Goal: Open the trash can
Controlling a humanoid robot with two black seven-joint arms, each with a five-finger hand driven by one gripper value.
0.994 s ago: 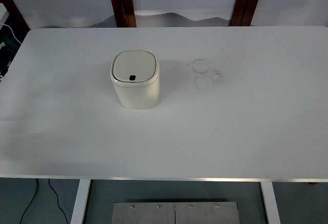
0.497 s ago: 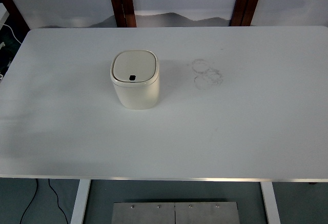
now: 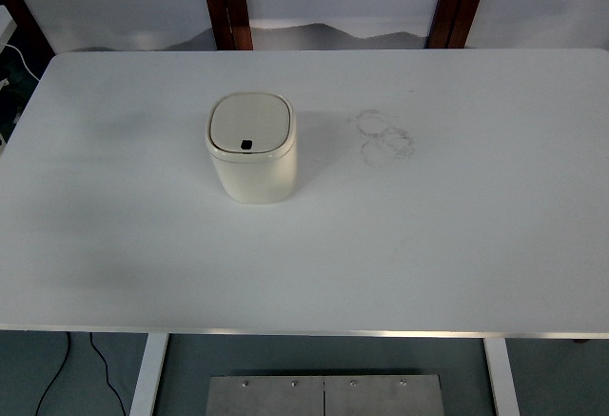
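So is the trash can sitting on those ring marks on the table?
Apart. The top view shows bare white table between the trash can and the ring marks to its right.

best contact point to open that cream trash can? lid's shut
Press the small dark button at the near edge of the cream rounded-square trash can's lid, coming straight down from above. The lid sits flush in its rim with no handle or lip showing, so the button looks like the release. The can stands upright on the white table.

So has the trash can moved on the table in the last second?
No. The trash can sits at the same spot left of the ring marks, lid shut.
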